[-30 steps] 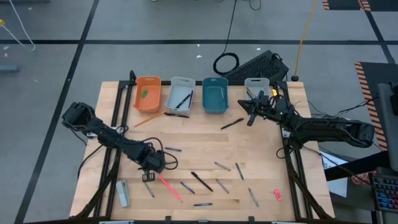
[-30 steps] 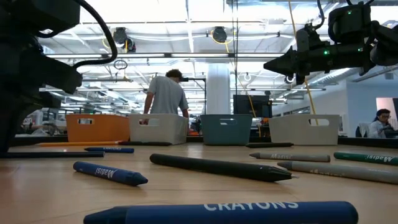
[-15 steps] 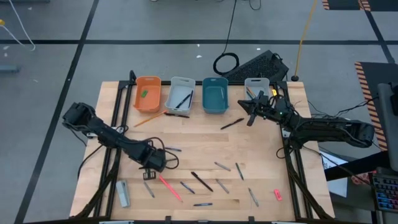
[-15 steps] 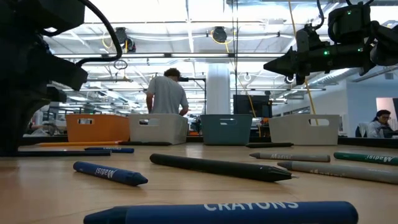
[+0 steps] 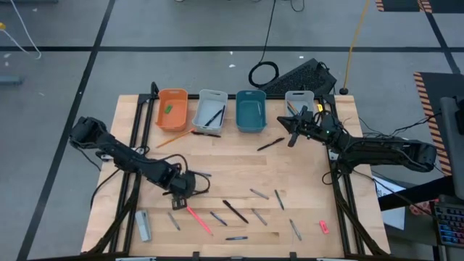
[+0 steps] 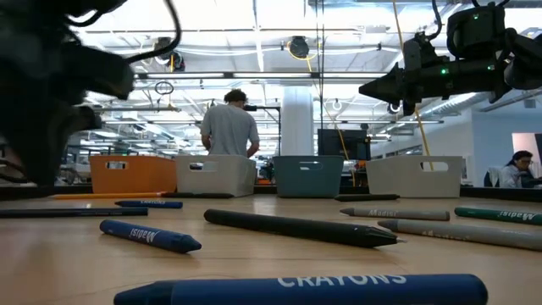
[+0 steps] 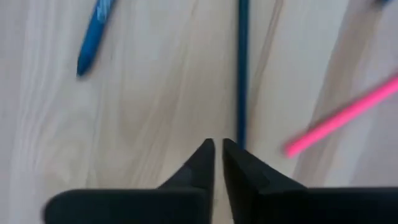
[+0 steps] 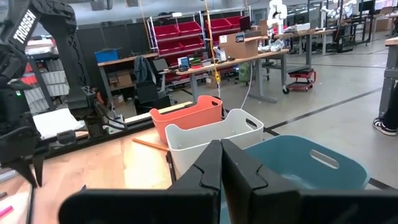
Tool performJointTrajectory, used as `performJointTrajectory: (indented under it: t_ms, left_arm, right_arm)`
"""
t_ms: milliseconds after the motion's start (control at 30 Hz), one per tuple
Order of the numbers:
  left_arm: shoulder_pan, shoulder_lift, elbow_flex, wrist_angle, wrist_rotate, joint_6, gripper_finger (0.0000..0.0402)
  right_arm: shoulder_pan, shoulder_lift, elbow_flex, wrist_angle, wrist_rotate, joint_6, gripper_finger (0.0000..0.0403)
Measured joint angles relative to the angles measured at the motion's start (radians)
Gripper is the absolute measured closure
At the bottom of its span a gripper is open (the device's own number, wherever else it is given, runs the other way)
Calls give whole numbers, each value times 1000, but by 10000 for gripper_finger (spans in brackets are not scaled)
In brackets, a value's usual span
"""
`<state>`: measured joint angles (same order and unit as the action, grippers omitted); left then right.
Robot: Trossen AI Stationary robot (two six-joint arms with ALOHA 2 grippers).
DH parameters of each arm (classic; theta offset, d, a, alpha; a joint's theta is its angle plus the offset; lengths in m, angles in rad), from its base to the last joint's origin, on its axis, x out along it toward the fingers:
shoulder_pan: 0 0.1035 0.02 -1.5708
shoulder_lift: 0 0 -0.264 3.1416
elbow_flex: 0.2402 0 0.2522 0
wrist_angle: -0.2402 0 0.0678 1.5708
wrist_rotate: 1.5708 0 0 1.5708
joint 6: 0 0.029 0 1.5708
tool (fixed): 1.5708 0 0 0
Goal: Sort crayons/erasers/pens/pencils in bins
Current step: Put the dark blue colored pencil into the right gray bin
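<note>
Four bins stand in a row at the far edge: orange (image 5: 172,109) with a green eraser (image 5: 168,109) inside, grey-white (image 5: 211,110) holding dark pens, teal (image 5: 251,110), and grey-white (image 5: 299,101). A pink-red eraser (image 5: 323,227) lies at the near right. My left gripper (image 7: 215,147) is shut over the near left of the table. Nothing is between its fingers, and its tips are beside the end of a dark teal pencil (image 7: 242,68). A blue crayon (image 7: 94,34) and a pink stick (image 7: 342,118) lie close by. My right gripper (image 8: 221,146) hovers shut and bare near the right grey-white bin.
Several crayons and pens lie scattered across the near half, among them a black pen (image 5: 234,211) and a blue crayon (image 6: 301,288). Another black pen (image 5: 270,143) lies below the teal bin. An orange pencil (image 5: 174,139) and a grey block (image 5: 143,225) lie at the left. A person (image 6: 229,127) stands beyond the table.
My left gripper has shifted a little toward the table's right edge and risen slightly, still shut.
</note>
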<state>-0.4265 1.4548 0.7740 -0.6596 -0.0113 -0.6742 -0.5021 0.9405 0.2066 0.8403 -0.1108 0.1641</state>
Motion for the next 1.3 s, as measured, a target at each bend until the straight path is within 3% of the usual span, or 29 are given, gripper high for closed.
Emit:
performJointTrajectory:
  t_ms: [167,300,500,833,1300]
  left_arm:
    - [45,-1,1,85,-2,0,309]
    - [57,-1,1,142,-19,6,286]
    - [58,34,38,158,-61,10,293]
    - [67,236,216,-12,-46,61,293]
    - [58,311,230,7,6,63,293]
  right_arm:
    - [0,0,0,5,0,4,403]
    - [0,0,0,8,-17,7,403]
    - [0,0,0,16,-26,7,403]
    - [27,0,0,31,-26,-2,403]
    - [62,0,0,63,-26,-19,403]
